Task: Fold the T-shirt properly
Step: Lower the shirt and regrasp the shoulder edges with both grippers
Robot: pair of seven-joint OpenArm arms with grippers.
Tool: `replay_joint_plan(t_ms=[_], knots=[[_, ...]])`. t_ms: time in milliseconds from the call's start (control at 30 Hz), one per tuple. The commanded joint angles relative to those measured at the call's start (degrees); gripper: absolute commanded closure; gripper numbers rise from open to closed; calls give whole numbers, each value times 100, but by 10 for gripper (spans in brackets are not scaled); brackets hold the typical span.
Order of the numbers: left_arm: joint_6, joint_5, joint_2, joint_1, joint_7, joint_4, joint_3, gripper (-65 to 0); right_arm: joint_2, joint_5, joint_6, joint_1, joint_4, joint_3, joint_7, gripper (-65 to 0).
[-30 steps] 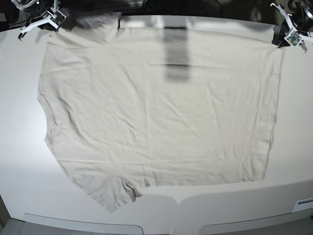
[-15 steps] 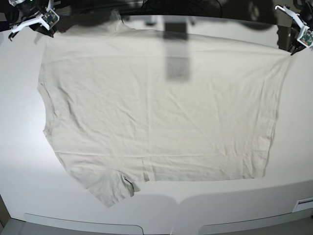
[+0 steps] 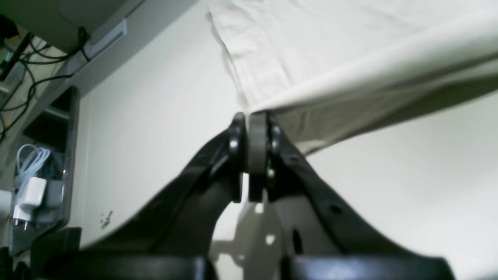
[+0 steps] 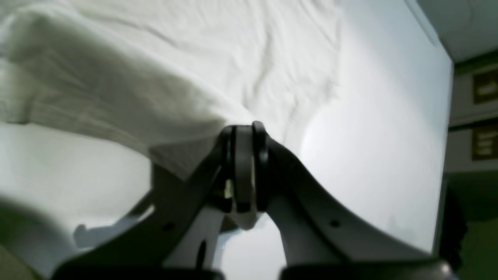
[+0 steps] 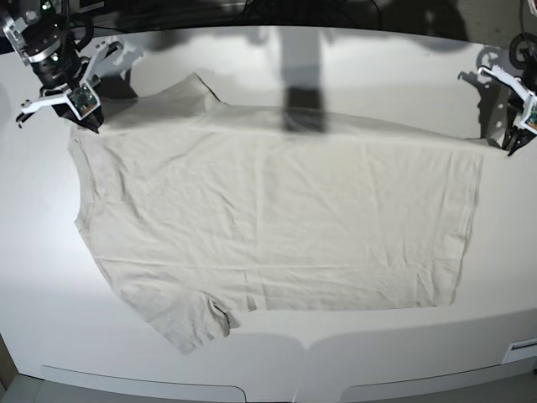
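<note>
The pale beige T-shirt point(image 5: 277, 218) lies spread on the white table point(image 5: 33, 252), its far edge lifted off the surface. My left gripper point(image 5: 508, 149) is shut on the shirt's far right corner, seen as a pinched fold in the left wrist view point(image 3: 249, 116). My right gripper point(image 5: 88, 126) is shut on the far left corner by the shoulder, and the right wrist view point(image 4: 243, 132) shows cloth point(image 4: 116, 85) held taut between the fingers. One sleeve point(image 5: 189, 323) lies near the front edge. The label mark is hidden.
The table's front edge point(image 5: 277, 382) runs close to the sleeve. Cables and a white charger point(image 3: 31, 190) sit in a box beyond the table's side. Dark shadows of overhead gear fall across the far table edge point(image 5: 302, 75).
Both grippers have moved toward the front, carrying the shirt's far edge with them. The far edge has lifted and the visible shirt looks shorter front to back.
</note>
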Motion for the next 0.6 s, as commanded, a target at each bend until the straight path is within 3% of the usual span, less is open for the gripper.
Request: replay_joint_plan(t_ms=[0, 167, 300, 567], knots=[[74, -72, -83, -92, -107, -44, 7, 0, 61, -17, -74, 142, 11, -37, 48, 0], [76, -15, -83, -634, -107, -667, 330, 0, 33, -13, -79, 964, -498, -452, 26, 0], [79, 599, -81, -1088, -74, -1095, 551, 0, 33, -15, -76, 1471, -922, -732, 11, 0], [76, 800, -81, -1825, 297, -1707, 575, 0, 37, 52, -76, 2205, -1768, -772, 33, 0]])
